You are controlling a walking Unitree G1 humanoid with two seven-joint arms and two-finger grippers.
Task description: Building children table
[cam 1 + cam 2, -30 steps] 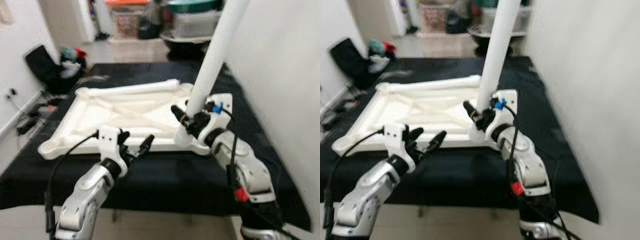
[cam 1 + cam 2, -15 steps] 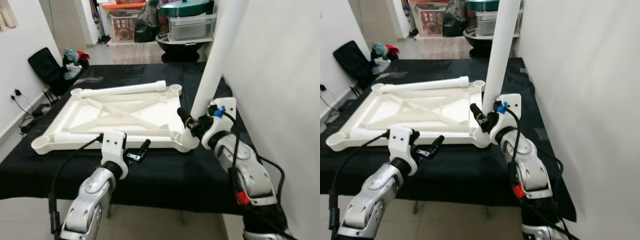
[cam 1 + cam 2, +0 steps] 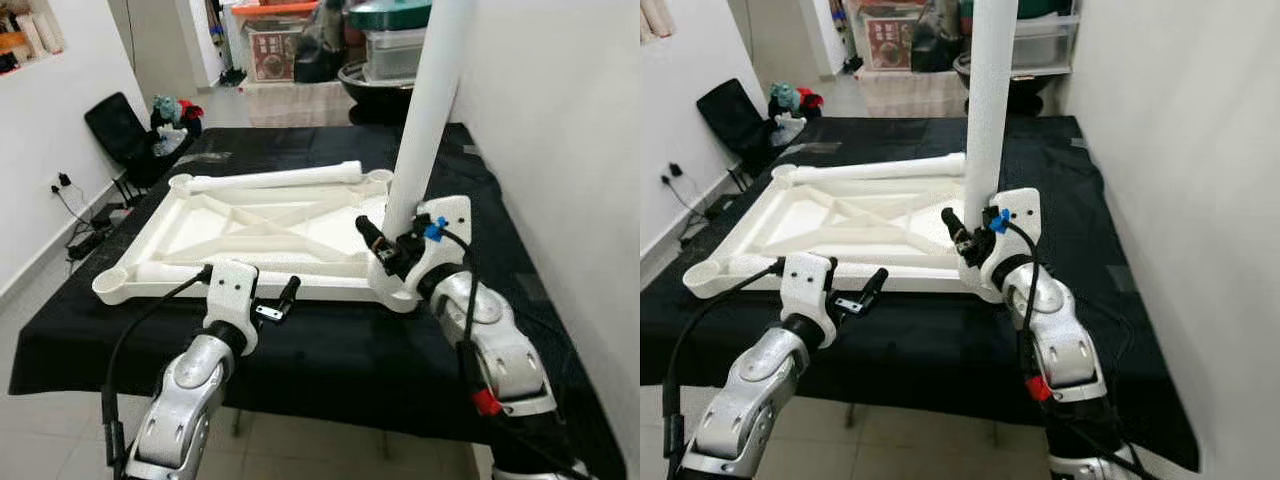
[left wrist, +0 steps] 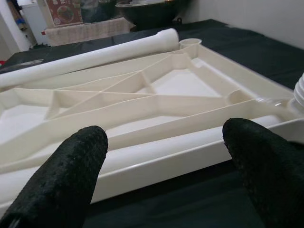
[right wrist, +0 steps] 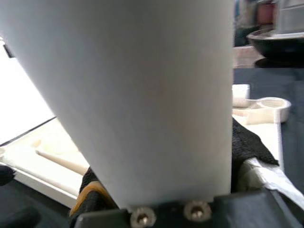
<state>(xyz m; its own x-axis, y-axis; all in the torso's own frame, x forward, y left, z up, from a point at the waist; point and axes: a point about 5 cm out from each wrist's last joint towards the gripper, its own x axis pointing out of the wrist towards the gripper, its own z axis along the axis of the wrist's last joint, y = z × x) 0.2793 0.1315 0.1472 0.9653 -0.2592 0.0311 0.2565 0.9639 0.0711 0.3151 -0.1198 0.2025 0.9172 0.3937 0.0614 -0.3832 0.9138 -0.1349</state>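
A white plastic tabletop [image 3: 255, 225] lies upside down on a black-covered table [image 3: 330, 350], its underside facing up; raised ribs cross it in diagonals and it has a round socket at each corner; its near long edge runs just beyond the left gripper. One white table leg [image 3: 425, 110] stands upright in the near right corner socket, a tube with a screw thread at its lower end, that rises out of the top of the picture; a second loose leg [image 3: 275, 179] lies flat along the far edge of the tabletop, and a third leg [image 3: 160, 272] lies inside the frame along its near edge.

The right gripper [image 3: 383, 243] is at the foot of the upright leg, its black fingers closed around the tube just above the socket; in the right wrist view the white tube sits tight against the gripper's base with a black finger pad [image 5: 244, 142] showing beside it. The left gripper [image 3: 272, 302] hovers over the black cloth just in front of the tabletop's near edge, holding nothing; in the left wrist view its two fingers [image 4: 61, 175] are spread wide apart with the ribbed underside between them.

A black chair [image 3: 125, 135] stands by the wall on the left; storage boxes [image 3: 285, 45] crowd the doorway beyond the table.
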